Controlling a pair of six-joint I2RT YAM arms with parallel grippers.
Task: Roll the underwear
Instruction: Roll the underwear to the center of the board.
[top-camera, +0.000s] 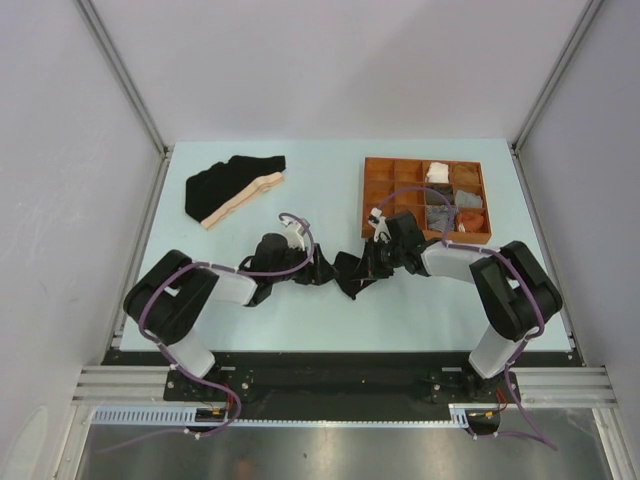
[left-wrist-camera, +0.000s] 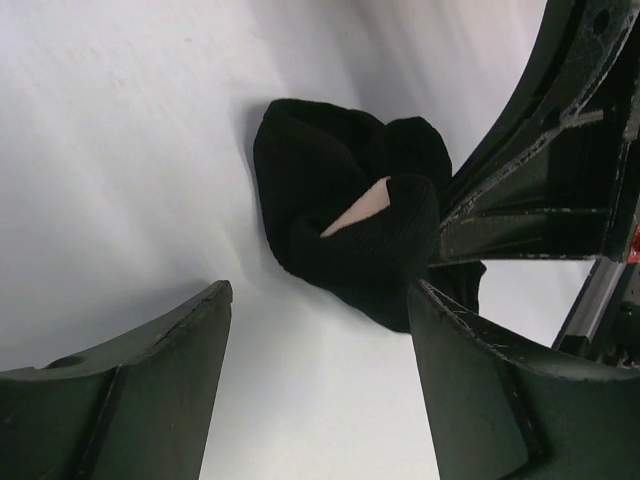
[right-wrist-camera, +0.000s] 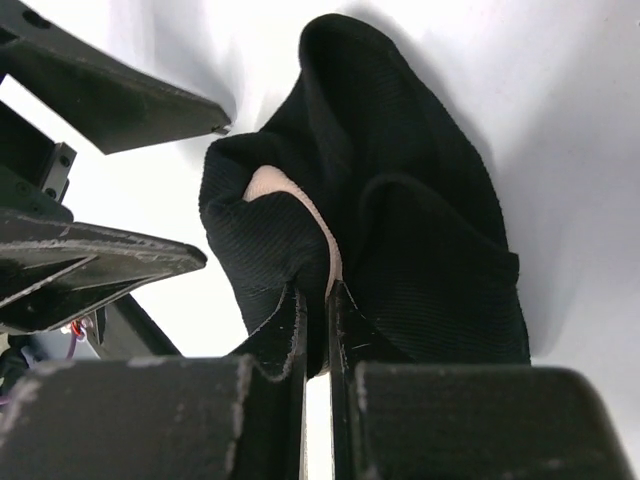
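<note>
Nearest the arm bases, on the smooth, pale blue-white counter (top-camera: 250, 325), a crumpled black ribbed-knit brief (top-camera: 350, 272) lies in a soft heap between the two arms, its fine ribbed weave plain in the wrist views and a narrow strip of smooth beige waistband (right-wrist-camera: 290, 195) showing among the folds. The right pincer (right-wrist-camera: 317, 300) is clamped tight on a raised fold of this brief, its flat, scuffed black fingers pressed together with cloth and a sliver of the beige band between them. The left pincer (left-wrist-camera: 320, 310) stands wide, gripping nothing; its broad matte black fingers (left-wrist-camera: 180, 350) frame the heap, which lies just ahead of them, one fingertip close against the cloth. Farther back on the left, well apart from the arms, a second black brief (top-camera: 228, 180) lies flattened in a rough triangle, its beige waistband along the near edge. At the far right sits a brown compartmented tray (top-camera: 367, 195) of square cells, several on its right side holding small bundles of white, grey and orange cloth.
</note>
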